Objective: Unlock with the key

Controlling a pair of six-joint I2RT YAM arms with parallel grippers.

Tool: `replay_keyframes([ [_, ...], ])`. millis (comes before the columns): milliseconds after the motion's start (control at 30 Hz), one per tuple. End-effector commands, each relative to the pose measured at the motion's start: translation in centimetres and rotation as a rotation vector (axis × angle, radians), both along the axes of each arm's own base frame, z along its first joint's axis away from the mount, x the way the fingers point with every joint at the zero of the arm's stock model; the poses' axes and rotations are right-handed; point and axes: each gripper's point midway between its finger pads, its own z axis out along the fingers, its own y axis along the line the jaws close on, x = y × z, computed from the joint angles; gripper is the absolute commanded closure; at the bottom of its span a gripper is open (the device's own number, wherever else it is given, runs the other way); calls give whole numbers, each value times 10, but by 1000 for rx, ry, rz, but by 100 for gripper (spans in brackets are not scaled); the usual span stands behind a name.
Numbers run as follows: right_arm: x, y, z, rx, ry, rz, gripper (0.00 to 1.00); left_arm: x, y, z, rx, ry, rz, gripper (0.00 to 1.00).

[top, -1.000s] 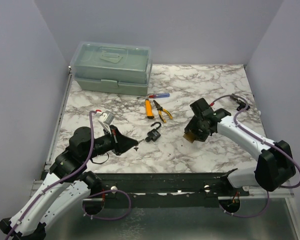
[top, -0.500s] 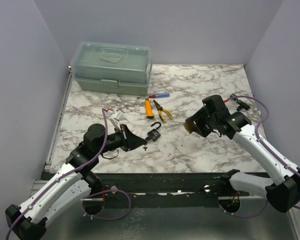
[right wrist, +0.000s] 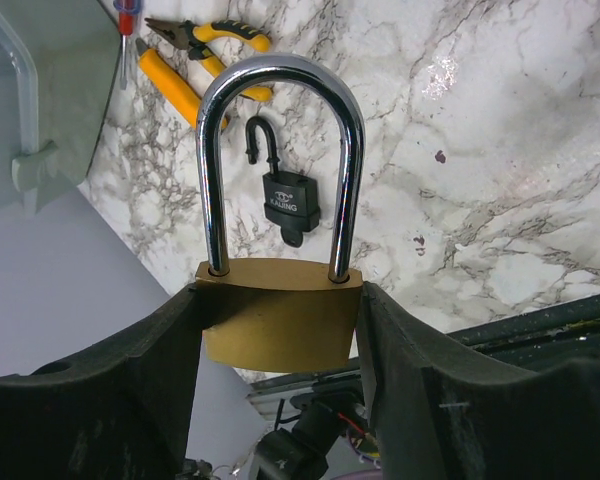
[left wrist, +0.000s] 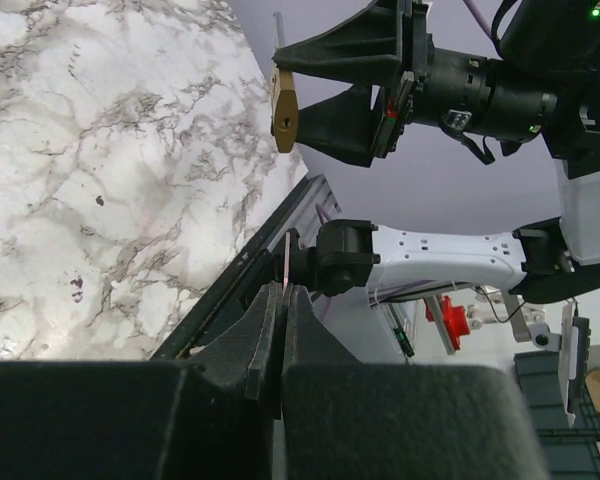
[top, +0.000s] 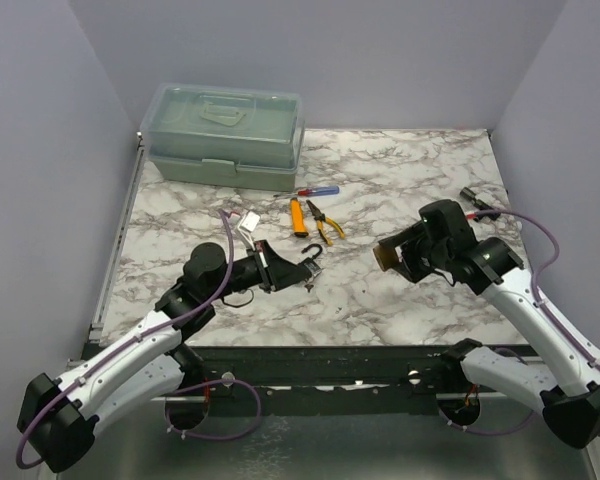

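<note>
You are lining up the key. Your right gripper clamps the brass padlock above the table, shackle closed. Your left gripper pinches the key. Next, aim its tip squarely at the keyhole, then push in.

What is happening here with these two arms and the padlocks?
The right gripper holds a brass padlock, its shackle closed, above the table. The left gripper is shut on a thin key, apart from that lock. A small black padlock with an open shackle lies on the table.
</note>
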Motion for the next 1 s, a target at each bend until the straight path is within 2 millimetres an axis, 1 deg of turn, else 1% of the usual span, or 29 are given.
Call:
replay_keyframes([
  [0,-6,-2,11,72,-25,-44,100,4,-14,11,-58,-24,-4,100],
  [233,-11,-3,20,98,-34,-53,100,8,-39,12,-67,-23,-10,100],
  [467,-16,-2,22,111,-25,-44,100,12,-64,11,-67,-24,-34,100],
  [600,-17,-3,26,116,-34,-46,100,14,-73,13,-72,-27,-43,100],
  [967,-21,-4,27,111,-14,-45,100,19,-94,13,-73,-25,-60,100],
])
